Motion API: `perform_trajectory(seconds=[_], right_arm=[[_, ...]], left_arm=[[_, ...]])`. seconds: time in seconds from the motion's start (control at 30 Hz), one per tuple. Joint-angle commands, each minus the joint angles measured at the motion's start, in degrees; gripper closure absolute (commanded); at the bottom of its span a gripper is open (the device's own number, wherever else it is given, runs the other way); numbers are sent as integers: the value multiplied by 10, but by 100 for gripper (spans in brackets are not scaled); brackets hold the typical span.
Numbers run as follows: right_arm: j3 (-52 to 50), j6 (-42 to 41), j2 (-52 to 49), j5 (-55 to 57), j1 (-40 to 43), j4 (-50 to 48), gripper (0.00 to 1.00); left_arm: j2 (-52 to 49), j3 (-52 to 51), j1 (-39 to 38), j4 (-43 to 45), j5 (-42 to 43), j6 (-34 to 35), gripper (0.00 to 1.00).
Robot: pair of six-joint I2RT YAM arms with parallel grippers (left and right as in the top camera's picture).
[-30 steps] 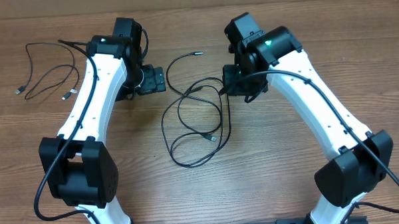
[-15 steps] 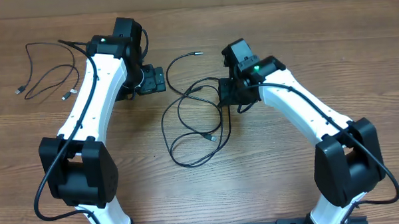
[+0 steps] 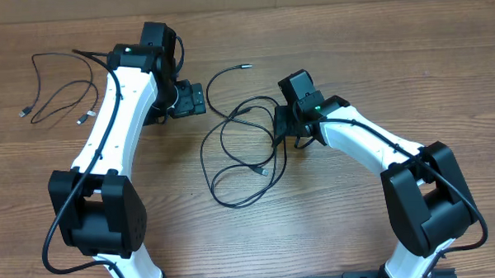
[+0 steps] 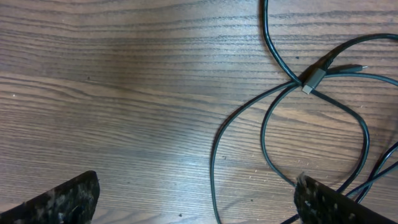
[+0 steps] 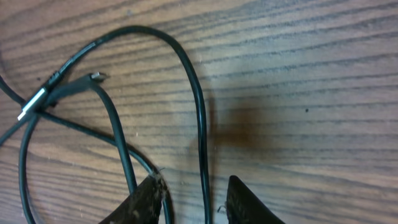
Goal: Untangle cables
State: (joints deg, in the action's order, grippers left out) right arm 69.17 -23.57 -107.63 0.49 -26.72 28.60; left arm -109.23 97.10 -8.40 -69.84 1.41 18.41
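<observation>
A tangle of thin black cables (image 3: 240, 111) lies in loops on the wooden table between the two arms. My left gripper (image 3: 198, 99) hangs wide open at the tangle's upper left. In the left wrist view one strand (image 4: 214, 168) runs between its spread fingers (image 4: 59, 202), and a silvery plug (image 4: 311, 79) sits where the strands cross. My right gripper (image 3: 276, 121) is low at the tangle's right edge. Its fingers (image 5: 146, 202) stand a little apart with one strand (image 5: 203, 143) passing between them, not pinched.
One more thin cable lies loose at the table's far left, apart from the tangle. A loose plug end (image 3: 247, 67) points right at the back. The arm bases (image 3: 97, 218) stand at the near edge on both sides.
My right arm has swung down and left, bringing its gripper low onto the tangle's right side, around one strand. The left arm and the cables have not moved.
</observation>
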Motion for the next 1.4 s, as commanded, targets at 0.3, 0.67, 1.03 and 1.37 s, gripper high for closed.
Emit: perform_trajectory(seconds=[0.3,0.67,1.03,1.37], right_arm=[[-6,-7,-45,46,-1,-56,71],[10,-7,-52,46,5,-54,96],[124,-7,37,-19,8,56,96],[117,-7,30,-167,-9,84,96]], left_arm=[[9,-5,1,0,-5,-4,0],[9,-5,1,0,-5,-4,0],[9,-5,1,0,-5,-4,1],[9,-5,1,0,-5,-4,1]])
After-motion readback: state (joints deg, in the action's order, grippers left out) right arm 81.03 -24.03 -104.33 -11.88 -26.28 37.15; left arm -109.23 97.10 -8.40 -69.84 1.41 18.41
